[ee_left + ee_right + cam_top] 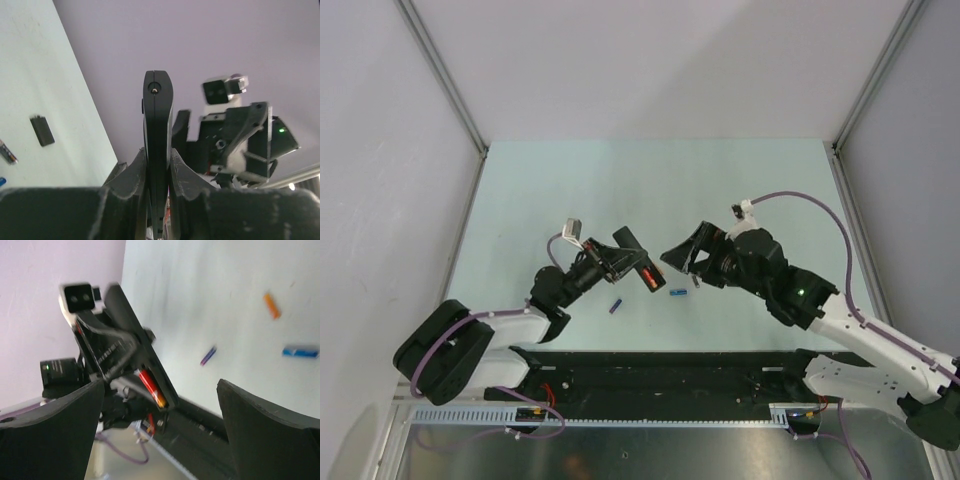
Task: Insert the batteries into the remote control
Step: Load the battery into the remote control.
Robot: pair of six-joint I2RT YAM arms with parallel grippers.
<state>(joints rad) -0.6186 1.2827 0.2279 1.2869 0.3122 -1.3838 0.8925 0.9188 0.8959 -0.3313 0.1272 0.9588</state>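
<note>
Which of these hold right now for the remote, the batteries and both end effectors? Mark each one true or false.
1. The left end effector is shut on the remote. True.
2. The right end effector grips a battery. False: its jaws stand wide open with nothing between them.
3. A red battery sits in the remote's recess. True.
4. The blue battery is loaded in the remote. False: it lies loose on the table, near the right end effector.
5. The remote lies flat on the table. False: it is held up off the surface.
</note>
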